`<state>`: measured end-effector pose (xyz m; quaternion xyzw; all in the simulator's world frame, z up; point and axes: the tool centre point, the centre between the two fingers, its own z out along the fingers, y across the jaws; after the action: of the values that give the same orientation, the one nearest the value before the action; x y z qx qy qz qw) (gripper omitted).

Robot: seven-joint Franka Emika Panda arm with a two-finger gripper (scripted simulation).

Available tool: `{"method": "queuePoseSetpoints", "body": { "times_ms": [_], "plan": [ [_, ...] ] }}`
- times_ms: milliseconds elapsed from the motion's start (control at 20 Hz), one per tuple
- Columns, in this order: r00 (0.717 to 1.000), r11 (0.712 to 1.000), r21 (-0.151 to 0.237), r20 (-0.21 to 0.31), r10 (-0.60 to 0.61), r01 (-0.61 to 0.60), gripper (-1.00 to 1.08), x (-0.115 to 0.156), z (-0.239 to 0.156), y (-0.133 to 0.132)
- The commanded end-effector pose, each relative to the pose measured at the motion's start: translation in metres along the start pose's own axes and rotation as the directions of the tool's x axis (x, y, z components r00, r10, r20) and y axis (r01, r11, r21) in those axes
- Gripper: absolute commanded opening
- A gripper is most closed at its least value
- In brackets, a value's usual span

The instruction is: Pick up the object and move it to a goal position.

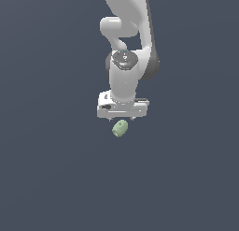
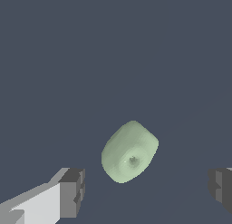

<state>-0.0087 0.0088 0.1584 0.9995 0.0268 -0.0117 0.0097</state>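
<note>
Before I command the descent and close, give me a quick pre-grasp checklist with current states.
1. Gripper open: ok, fingers wide apart.
2. Green object between the finger lines: ok in the wrist view.
3. Fingers clear of the object: ok, gaps on both sides.
4. Object free of obstructions: ok, nothing else near it.
5. Gripper height above the object: cannot tell.
6. Goal position: cannot tell, no marker visible.

Arm (image 1: 125,19) cut off at exterior view's top edge, gripper (image 2: 147,191) fingers cropped by wrist view's edges
</note>
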Motion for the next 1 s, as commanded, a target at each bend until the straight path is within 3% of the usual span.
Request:
{"method": "queuePoseSetpoints", "body": {
  "times_ms": [0, 400, 950],
  "plan": [
    [1.000, 1.000, 0.000, 0.000, 0.000, 0.000, 1.00, 0.000, 0.000, 0.000],
    [1.000, 1.000, -0.021, 0.026, -0.008, 0.009, 1.00, -0.007, 0.001, 0.024],
    [0.999, 0.999, -0.018, 0.021, 0.043, -0.042, 1.00, -0.008, 0.005, 0.022]
  ]
}}
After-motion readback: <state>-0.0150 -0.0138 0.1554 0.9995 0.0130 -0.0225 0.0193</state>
